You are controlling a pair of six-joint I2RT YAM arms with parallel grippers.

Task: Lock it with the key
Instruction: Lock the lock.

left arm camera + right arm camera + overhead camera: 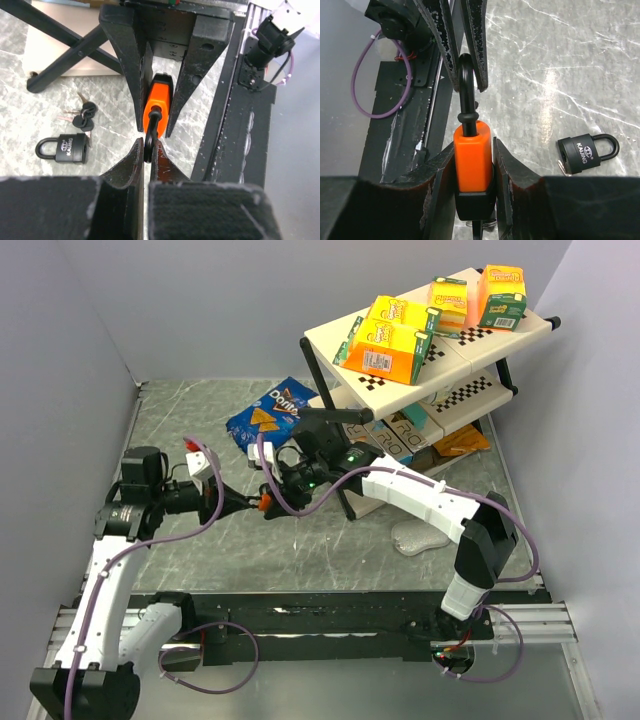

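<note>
An orange padlock (264, 504) hangs in the air between both grippers. My right gripper (474, 147) is shut on its orange body (472, 160), with the black base sunk between the fingers. My left gripper (147, 145) is shut on the black shackle (151, 132), which stands out of the body (156, 102). A dark stem with a ring (482, 231) shows under the lock's base; I cannot tell if it is the key. A bunch of black-headed keys (82, 116) lies on the table beside a black padlock (70, 148).
A two-tier rack (330, 335) holding snack boxes stands at the back right, its black leg (65, 55) close behind the grippers. A blue Doritos bag (272, 415) lies at the back. A white object (420, 537) rests near the right arm. The black padlock (582, 154) lies below the grippers.
</note>
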